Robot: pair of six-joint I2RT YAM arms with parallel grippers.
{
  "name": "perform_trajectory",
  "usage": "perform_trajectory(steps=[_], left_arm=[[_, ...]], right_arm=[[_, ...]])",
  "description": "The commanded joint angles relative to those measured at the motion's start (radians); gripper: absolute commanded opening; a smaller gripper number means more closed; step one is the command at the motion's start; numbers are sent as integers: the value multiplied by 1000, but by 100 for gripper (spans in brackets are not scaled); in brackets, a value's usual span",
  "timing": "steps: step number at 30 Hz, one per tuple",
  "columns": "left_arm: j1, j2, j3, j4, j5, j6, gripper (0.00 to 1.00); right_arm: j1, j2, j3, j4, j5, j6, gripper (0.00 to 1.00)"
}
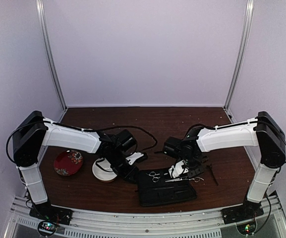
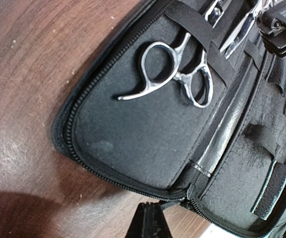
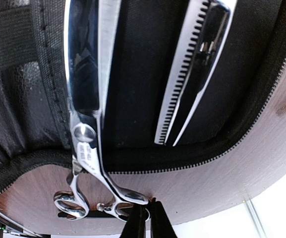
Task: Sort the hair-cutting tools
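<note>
An open black pouch (image 1: 165, 193) lies at the near middle of the table. One pair of silver scissors (image 2: 182, 74) is tucked under an elastic strap in its left half. A second pair (image 3: 85, 99) lies with its blades over the pouch and its ring handles (image 3: 73, 206) out on the wood. A thin black stick (image 1: 212, 173) rests to the right. My left gripper (image 2: 150, 220) is shut, with its tips just off the pouch's zipper edge. My right gripper (image 3: 147, 220) is shut, its tips against the second pair's ring handle. Whether the ring is pinched I cannot tell.
A white bowl (image 1: 103, 172) and a red patterned plate (image 1: 68, 162) stand left of the pouch. Toothed thinning blades (image 3: 192, 74) show inside the pouch's right half. Both arms lean in over the pouch, and white walls close in the table.
</note>
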Motion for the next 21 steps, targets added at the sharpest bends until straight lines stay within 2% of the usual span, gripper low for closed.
perform_trajectory(steps=[1,5,14,21], left_arm=[[-2,8,11,38,18,-9,0],[-2,-10,24,28,13,-9,1],[-7,-75,44,-75,-48,-21,21],[-30,-83,53,-136,-104,-71,22]], right_arm=[[17,-38,-25,10,-42,-31,0],[33,-61,-27,10,-54,-28,0],[64,-41,-3,10,-39,-11,0],[63,-24,5,-8,8,16,0]])
